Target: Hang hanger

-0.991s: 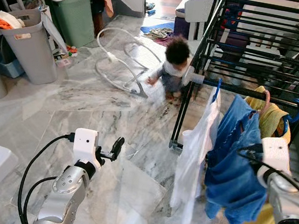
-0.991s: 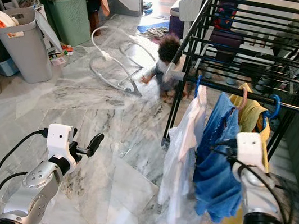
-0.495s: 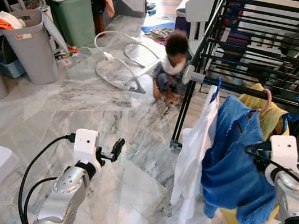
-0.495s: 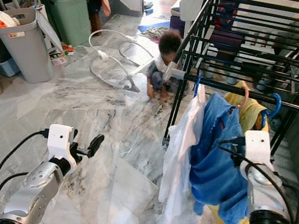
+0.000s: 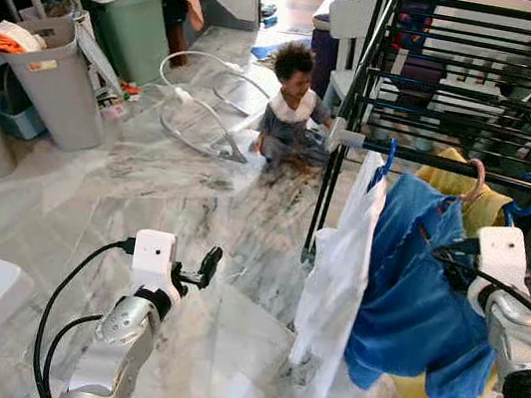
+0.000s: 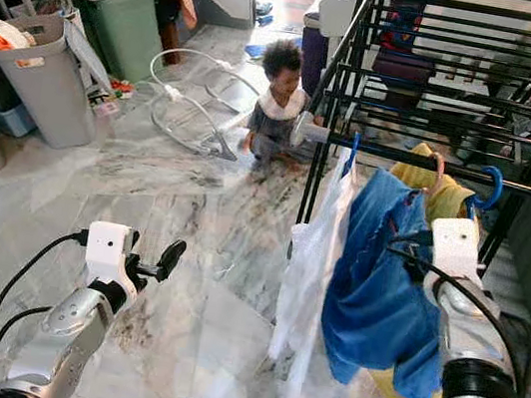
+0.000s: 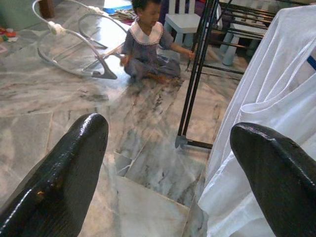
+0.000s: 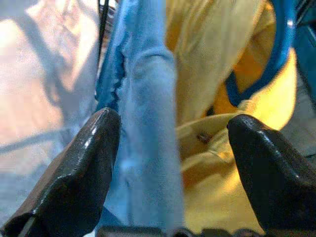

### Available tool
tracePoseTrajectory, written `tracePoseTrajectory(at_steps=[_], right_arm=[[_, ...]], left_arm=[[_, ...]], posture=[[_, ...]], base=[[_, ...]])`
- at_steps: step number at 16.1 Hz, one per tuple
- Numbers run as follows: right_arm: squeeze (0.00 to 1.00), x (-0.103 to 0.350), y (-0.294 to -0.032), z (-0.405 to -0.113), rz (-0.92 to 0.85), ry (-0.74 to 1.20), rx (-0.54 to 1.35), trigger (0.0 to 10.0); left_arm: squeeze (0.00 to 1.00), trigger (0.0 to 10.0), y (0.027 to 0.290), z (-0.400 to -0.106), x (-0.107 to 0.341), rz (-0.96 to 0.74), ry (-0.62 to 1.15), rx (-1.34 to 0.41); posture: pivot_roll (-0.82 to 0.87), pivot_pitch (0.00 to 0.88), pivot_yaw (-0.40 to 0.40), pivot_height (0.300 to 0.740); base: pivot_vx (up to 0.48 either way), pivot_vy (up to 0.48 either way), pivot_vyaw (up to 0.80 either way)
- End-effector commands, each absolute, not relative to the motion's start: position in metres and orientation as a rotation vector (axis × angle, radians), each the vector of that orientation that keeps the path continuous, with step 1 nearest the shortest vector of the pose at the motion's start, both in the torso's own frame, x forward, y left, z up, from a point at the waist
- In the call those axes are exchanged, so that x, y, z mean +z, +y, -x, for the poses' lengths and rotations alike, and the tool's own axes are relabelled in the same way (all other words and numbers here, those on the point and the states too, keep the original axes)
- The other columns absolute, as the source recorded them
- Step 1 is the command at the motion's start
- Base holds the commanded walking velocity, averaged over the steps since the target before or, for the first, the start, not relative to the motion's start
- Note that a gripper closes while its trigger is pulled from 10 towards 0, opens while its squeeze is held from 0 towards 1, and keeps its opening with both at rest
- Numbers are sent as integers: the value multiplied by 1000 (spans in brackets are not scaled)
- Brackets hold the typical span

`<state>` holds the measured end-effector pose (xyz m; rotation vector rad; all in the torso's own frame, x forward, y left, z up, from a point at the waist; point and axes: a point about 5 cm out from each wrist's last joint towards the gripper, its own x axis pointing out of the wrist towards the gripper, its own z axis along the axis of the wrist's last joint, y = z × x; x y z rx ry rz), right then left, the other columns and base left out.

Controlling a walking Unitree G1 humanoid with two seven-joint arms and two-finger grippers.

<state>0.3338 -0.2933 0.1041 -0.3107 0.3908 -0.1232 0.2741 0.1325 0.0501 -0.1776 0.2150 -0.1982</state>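
Garments on hangers along the drying rack (image 5: 423,159) rail

Right gripper (image 8: 170,148), fingers spread, straddles the blue shirt (image 5: 412,293), apparently released so its hanger (image 6: 409,199) bears on the rail between the white shirt (image 5: 340,271) and yellow garment (image 5: 459,189). Left gripper (image 7: 168,173) waits open. Since a second ago, the child (image 5: 289,112) has sat upright.

Blue-shirted hanger (image 5: 412,283), tilted — hanging on black rack rail (image 5: 433,161)
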Motion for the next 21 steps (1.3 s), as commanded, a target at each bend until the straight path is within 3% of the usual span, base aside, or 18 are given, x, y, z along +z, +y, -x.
tracePoseTrajectory(at_steps=[1,2,3,21], right_arm=[[0,99,-286,-335,294,403,-89,8549],[0,97,-284,-335,290,410,-82,7961],[0,95,-283,-334,288,418,-74,0],[0,82,-286,-330,129,435,-141,0]], left_arm=[[0,10000,135,-274,50,163,222,-190],[0,10000,135,-273,50,163,223,-190],[0,10000,134,-273,50,163,224,-193],[0,10000,134,-275,49,156,233,-196]], posture=[[-167,0,126,740],[-167,0,126,740],[-168,0,127,740],[-163,0,124,740]], base=[[0,0,0],[0,0,0],[0,0,0],[0,0,0]])
